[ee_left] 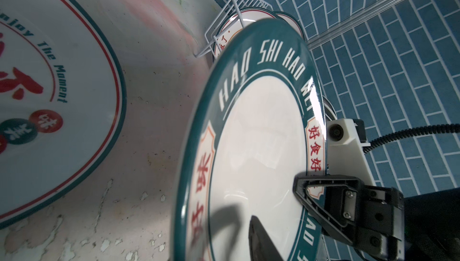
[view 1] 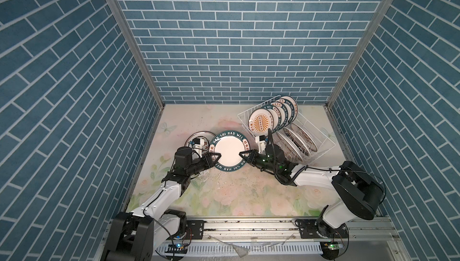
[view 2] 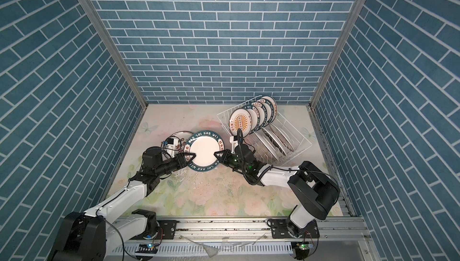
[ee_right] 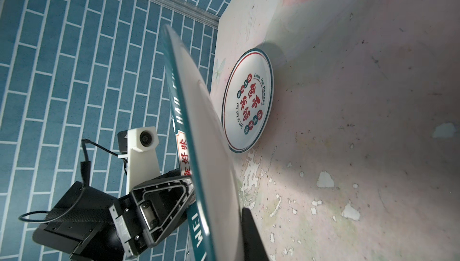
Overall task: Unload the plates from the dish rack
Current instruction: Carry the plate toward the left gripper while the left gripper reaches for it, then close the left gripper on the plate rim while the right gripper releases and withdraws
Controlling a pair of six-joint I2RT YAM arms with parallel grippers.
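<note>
Plate with red characters [view 1: 199, 134] lies flat on table [view 1: 224, 197], far left. My left claw [view 1: 216, 159] straddles left rim of green-rimmed plate [view 1: 229, 151]; clamped or not, can't tell. My right claw [view 1: 243, 156] is pinched tight on its right rim, plate tilted, clear of table. Dish rack [view 1: 321, 136] at right, more plates [view 1: 261, 123] standing inside.

The plate [view 1: 227, 151] is glazed ceramic, glossy enough that glare runs along its green rim. The dish rack [view 1: 321, 135] is thin, smooth, white-coated wire. The fingers [ee_left: 328, 179] look like matt black plastic. The desk [view 1: 224, 192] wears a dull printed floral sheet, scuffed and flaking. The front rail [view 1: 249, 222] is bare brushed aluminium.
</note>
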